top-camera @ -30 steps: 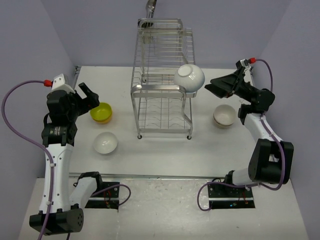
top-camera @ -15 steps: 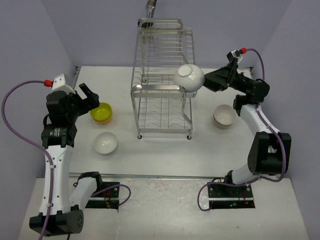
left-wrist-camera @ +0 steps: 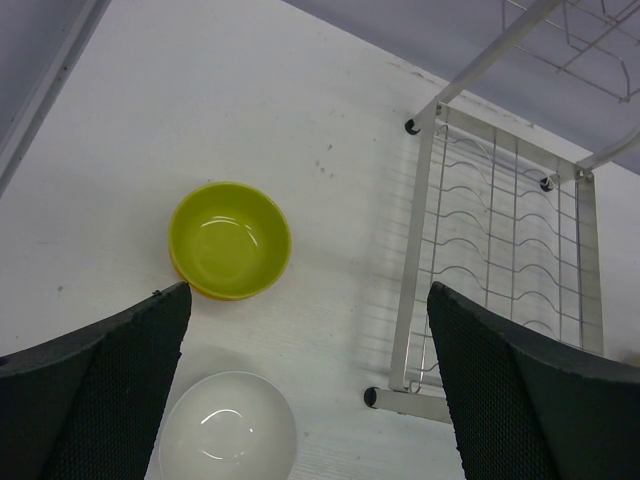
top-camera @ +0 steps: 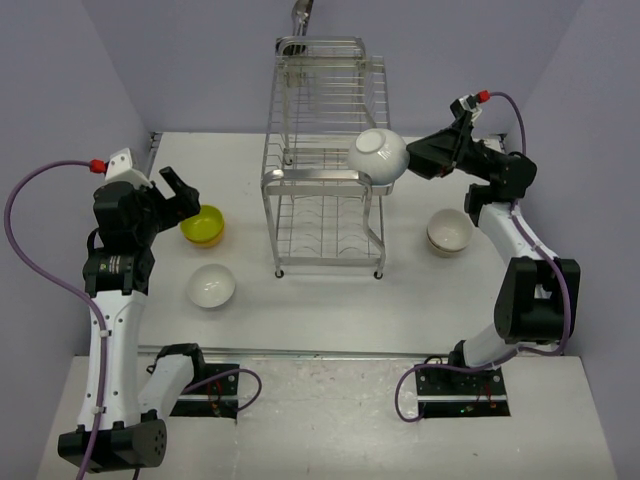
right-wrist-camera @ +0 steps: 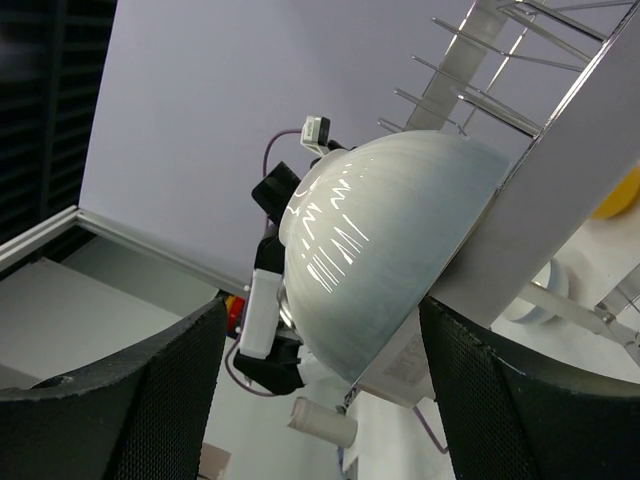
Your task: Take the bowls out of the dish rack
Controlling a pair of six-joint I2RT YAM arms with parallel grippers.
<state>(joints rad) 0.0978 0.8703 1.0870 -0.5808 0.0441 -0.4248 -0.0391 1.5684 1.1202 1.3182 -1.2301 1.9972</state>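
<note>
The chrome dish rack (top-camera: pixel 322 150) stands at the table's middle back. A white bowl (top-camera: pixel 379 155) leans tilted on the right edge of its upper tier. My right gripper (top-camera: pixel 422 160) is open just right of that bowl. In the right wrist view the bowl (right-wrist-camera: pixel 390 240) fills the space ahead of the spread fingers (right-wrist-camera: pixel 150 400), against a rack bar (right-wrist-camera: pixel 545 225). My left gripper (top-camera: pixel 185 196) is open and empty above a lime green bowl (top-camera: pixel 203 226), which sits in an orange-yellow one (left-wrist-camera: pixel 230 240). A white bowl (left-wrist-camera: pixel 228 430) lies below it.
A white bowl stack (top-camera: pixel 449 232) sits on the table at the right, under my right arm. The white bowl also shows in the top view (top-camera: pixel 212 287), left of the rack's front legs (left-wrist-camera: pixel 405 380). Purple walls close in at the sides and back.
My right gripper has moved slightly left, closer to the white bowl on the upper tier. The left arm has barely moved.
</note>
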